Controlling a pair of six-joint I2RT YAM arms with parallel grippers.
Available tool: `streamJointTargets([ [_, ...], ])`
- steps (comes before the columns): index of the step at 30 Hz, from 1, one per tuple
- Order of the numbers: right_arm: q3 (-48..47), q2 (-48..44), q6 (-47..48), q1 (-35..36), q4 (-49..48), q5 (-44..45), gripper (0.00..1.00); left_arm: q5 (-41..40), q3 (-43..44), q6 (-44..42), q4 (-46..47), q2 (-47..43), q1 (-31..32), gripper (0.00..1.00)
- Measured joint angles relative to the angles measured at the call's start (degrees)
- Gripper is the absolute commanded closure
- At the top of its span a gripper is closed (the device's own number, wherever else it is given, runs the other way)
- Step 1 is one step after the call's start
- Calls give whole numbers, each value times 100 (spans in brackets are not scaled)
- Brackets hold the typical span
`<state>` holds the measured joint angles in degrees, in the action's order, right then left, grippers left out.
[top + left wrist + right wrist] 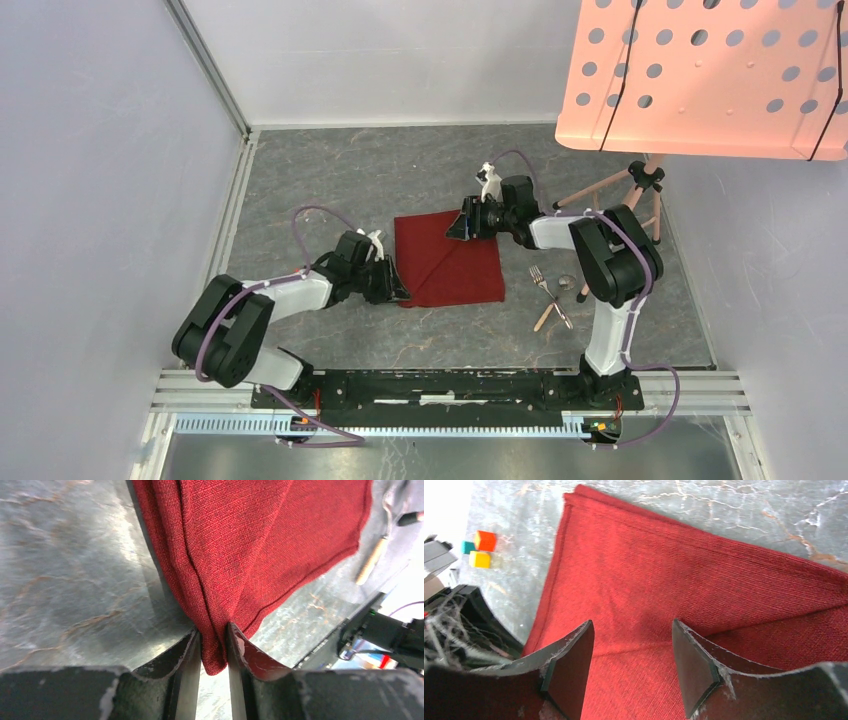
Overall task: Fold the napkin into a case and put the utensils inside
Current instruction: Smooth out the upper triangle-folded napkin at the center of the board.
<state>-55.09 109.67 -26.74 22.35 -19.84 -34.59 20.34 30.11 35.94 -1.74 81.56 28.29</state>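
Note:
The dark red napkin (450, 262) lies on the grey table with a diagonal fold across it. My left gripper (398, 290) is at its near-left corner. In the left wrist view the jaws of the left gripper (214, 645) pinch the bunched corner of the napkin (260, 535). My right gripper (462, 228) hovers over the far-right part, open, and the right wrist view shows flat napkin (684, 590) under the right gripper (631, 650) with nothing between the fingers. The utensils (548, 295) lie on the table right of the napkin; one wooden-handled utensil (372, 560) shows in the left wrist view.
A pink perforated stand (700, 70) overhangs the back right, its thin tripod legs (600, 188) beside the right arm. White walls close in left and back. A metal rail (450, 385) runs along the near edge. Small coloured blocks (479, 550) sit left of the napkin.

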Motion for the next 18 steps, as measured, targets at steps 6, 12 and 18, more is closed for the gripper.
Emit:
streamJointTargets([
  [6, -614, 354, 415, 55, 577, 151, 35, 588, -658, 678, 1274, 33, 127, 59],
  [12, -1043, 286, 942, 197, 1399, 577, 31, 573, -957, 1202, 1342, -409, 870, 48],
  [18, -260, -894, 1207, 297, 2013, 1121, 30, -33, -949, 1209, -13, -1530, 879, 38],
])
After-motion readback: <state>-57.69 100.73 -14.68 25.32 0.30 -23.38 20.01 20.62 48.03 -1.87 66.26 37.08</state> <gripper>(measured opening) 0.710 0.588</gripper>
